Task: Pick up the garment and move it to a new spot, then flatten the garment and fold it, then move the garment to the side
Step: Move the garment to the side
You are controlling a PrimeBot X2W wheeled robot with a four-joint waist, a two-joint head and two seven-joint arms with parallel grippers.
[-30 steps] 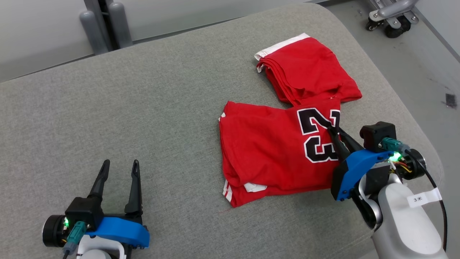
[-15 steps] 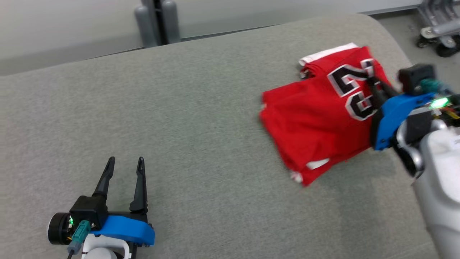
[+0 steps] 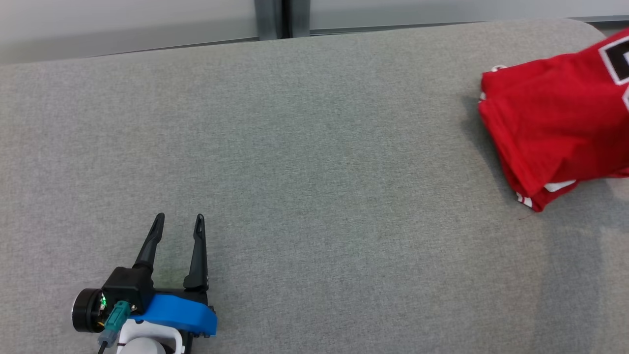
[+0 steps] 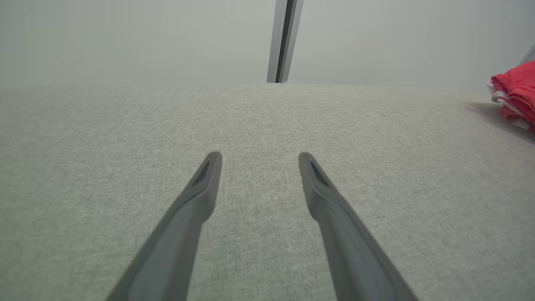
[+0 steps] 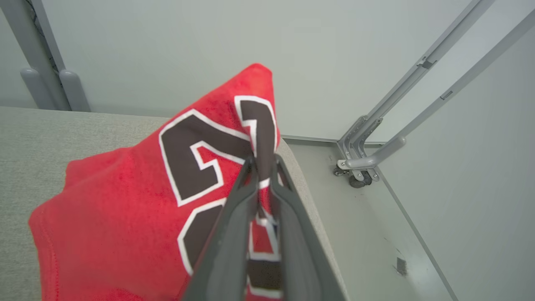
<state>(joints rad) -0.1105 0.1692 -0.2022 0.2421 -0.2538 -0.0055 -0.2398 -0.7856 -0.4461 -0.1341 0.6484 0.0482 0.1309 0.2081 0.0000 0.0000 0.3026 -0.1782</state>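
- garment (image 3: 555, 128): red jersey, black numerals w/ white outline, white trim at the folded edges. In head view it sits at the far rt end of the grey padded surface (image 3: 314, 162), near the rounded corner, partly cut off by the frame edge.
- Folded in several layers; the stacked edges show at its lower corner, and a dark shadow falls on the surface along its left side.
- right fingers (image 5: 232, 230): nearly closed, pinching a ridge of the garment (image 5: 125, 209) btwn the tips, right on the numerals. Cloth peaks up above the tips and drapes away down-left over the surface.
- Can't tell if the garment's low edge rests on the surface or hangs just above it.
- left fingers (image 3: 198, 250): spread wide, holding nothing, low over the surface at lower left of head view, tips pointing away from the robot. Well apart from the garment.
- Left wrist view: same fingers (image 4: 198, 196) apart, bare grey cloth btwn them; garment (image 4: 516, 94) a small red bundle at far rt edge, white trim visible.
- Bg: pale wall w/ a grey vertical post (image 4: 284, 42) behind the surface.
- Right wrist view: past the surface's end, grey floor (image 5: 376, 234) and a metal frame (image 5: 376, 138) on a small caster by the wall.
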